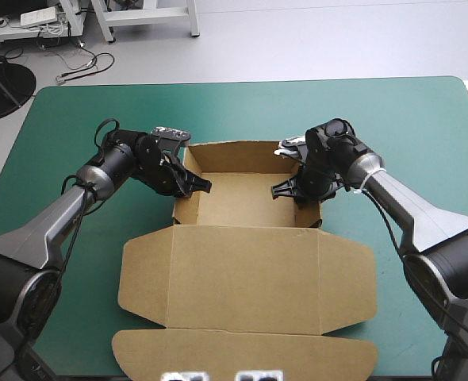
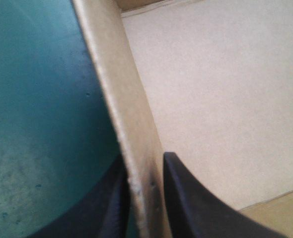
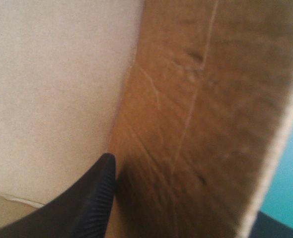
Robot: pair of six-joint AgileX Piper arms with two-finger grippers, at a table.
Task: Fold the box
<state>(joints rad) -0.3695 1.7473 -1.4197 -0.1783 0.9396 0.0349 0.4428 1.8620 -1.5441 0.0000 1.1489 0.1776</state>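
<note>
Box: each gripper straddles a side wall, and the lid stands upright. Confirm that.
Not quite. In the high view the lid lies flat on the table, not upright. The left gripper and right gripper do each straddle a side wall of the box.

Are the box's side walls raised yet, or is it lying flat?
Raised: the left end effector straddles the box's left wall, the right end effector its right wall, both upright; the lid lies flat.

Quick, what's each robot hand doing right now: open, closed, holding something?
Left hand: partly open around the brown cardboard box, its side wall.
Right hand: partly open around the opposite side wall.
</note>
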